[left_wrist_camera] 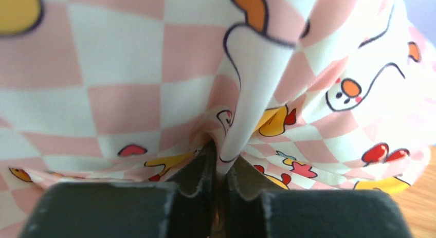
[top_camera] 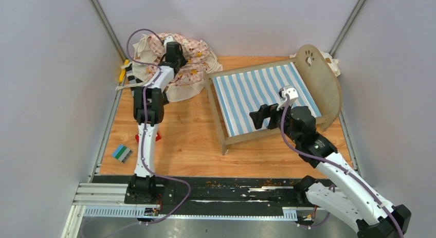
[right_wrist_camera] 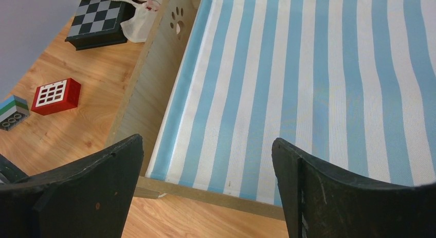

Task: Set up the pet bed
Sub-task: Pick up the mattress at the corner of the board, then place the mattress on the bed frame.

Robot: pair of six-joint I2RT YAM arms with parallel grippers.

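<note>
Now: pet bed (top_camera: 267, 96) on right half of tabletop (top_camera: 185, 145), drawstring bag pinched at far left

Pet bed stands upright on its legs, right of ctr, w/ blue-and-white striped base face up and bare. Rounded headboard (top_camera: 321, 84) is at the bed's right end, paw-print cutout (top_camera: 309, 56) near its top. Small cream pillow (top_camera: 333, 63) peeks out just behind the headboard, mostly hidden.

Right pincer (top_camera: 259, 116) hangs over the striped base near the bed's front rail. In the right wrist view its jaws stand wide apart w/ nothing btwn them, only striped fabric (right_wrist_camera: 319, 84) and the wood rail below. It doesn't touch the fabric.

Left pincer (top_camera: 172, 50) is at the far-left corner, well apart from the bed, down on the pink checkered drawstring bag. Left wrist view shows the jaws nearly together, clamping a raised fold of that bag (left_wrist_camera: 154, 84); the fold runs up from btwn the pads (left_wrist_camera: 198, 168).

Bag lies crumpled, its edge just beside the bed's far-left corner.

Elsewhere on the left side: checkered box (right_wrist_camera: 100, 22) near the bag, red block (right_wrist_camera: 55, 95) by the left arm, green-blue brick (top_camera: 122, 153) near the front-left edge.
</note>
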